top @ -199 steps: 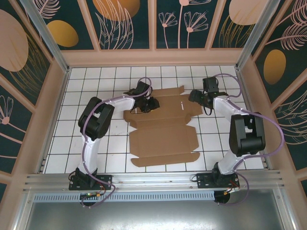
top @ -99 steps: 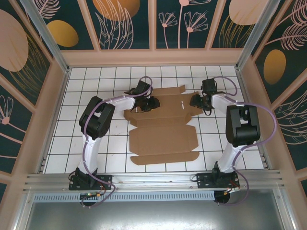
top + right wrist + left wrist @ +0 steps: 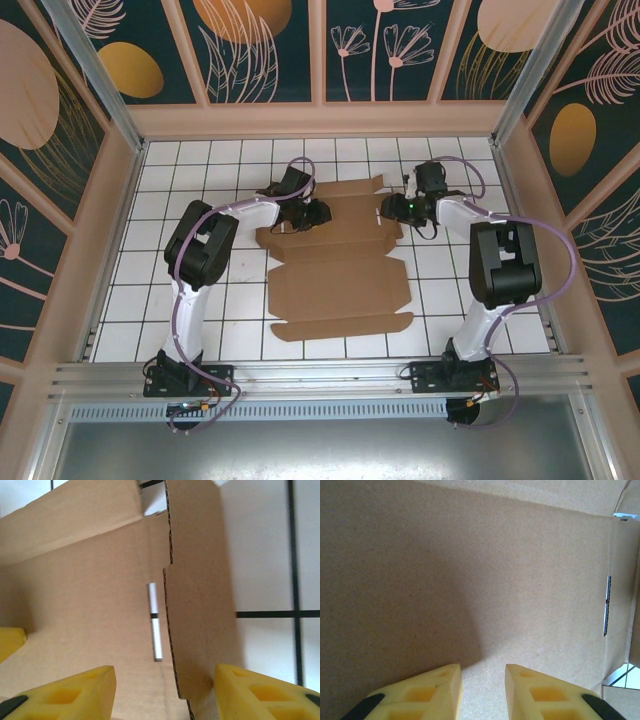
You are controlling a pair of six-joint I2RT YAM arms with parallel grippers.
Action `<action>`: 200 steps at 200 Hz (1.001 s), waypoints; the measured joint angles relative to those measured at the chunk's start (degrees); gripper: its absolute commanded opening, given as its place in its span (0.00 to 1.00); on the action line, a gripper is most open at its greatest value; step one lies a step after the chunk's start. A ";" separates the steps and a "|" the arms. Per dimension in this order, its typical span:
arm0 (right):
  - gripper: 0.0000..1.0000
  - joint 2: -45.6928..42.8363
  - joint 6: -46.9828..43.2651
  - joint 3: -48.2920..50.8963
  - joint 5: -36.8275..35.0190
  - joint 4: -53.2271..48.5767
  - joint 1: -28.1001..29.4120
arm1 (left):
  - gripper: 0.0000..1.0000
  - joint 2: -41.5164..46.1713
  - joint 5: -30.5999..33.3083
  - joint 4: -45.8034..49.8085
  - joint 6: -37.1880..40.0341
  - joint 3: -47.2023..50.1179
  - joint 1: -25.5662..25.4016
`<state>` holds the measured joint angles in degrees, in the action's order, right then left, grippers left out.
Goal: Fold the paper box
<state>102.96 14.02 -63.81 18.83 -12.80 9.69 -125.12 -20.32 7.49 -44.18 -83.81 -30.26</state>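
The paper box (image 3: pixel 340 285) is a flat brown cardboard sheet with flaps, lying on the white tiles. My left gripper (image 3: pixel 310 213) rests over its far left part. In the left wrist view its fingers (image 3: pixel 440 685) stand a narrow gap apart, with bare cardboard (image 3: pixel 470 570) beneath the left gripper (image 3: pixel 482 672) and nothing between. My right gripper (image 3: pixel 392 208) is at the far right end. There the end flap (image 3: pixel 200 580) stands raised between the jaws of the right gripper (image 3: pixel 164 672), leaning on the right finger (image 3: pixel 260 690); the left finger is well apart from it.
A thin slot (image 3: pixel 155 622) in the panel shows tile through it. White tiled floor (image 3: pixel 200 170) surrounds the sheet. Wooden enclosure walls (image 3: pixel 110 220) close the sides and back, and a metal rail (image 3: pixel 320 375) runs along the near edge.
My right gripper has moved left onto the box's right end and its jaws have narrowed around the flap, which now stands up. The left arm has not moved.
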 measured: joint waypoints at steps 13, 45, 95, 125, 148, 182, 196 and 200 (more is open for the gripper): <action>0.58 1.11 -0.04 -0.52 1.03 -0.04 0.13 | 0.30 -0.02 0.00 -0.02 0.04 0.00 0.00; 0.62 5.09 0.00 -1.95 2.32 -0.07 0.13 | 0.31 -0.04 -0.02 -0.04 0.07 0.00 0.00; 0.64 4.94 0.22 -2.84 1.68 0.02 0.26 | 0.30 -0.13 -0.13 -0.46 0.28 -0.02 0.37; 0.79 -1.11 1.64 -0.94 -0.90 0.42 -0.81 | 0.30 -0.13 -0.20 -0.42 0.76 -0.09 0.87; 0.82 -2.93 2.03 -0.94 -1.57 1.99 -3.21 | 0.30 -0.13 0.00 -0.35 1.33 -0.17 1.36; 0.82 1.05 2.38 -1.55 -0.68 1.97 -5.27 | 0.31 -0.15 0.20 -0.17 2.21 -0.26 1.49; 0.82 3.85 2.38 -2.32 1.57 2.05 -5.09 | 0.31 -0.15 0.17 -0.07 2.60 -0.31 1.49; 0.82 4.61 2.38 -2.49 2.43 2.08 -5.07 | 0.31 -0.17 0.17 0.00 2.69 -0.33 1.49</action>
<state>107.57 16.40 -66.30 21.26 -10.72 4.62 -125.29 -20.14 7.49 -41.50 -84.14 -28.77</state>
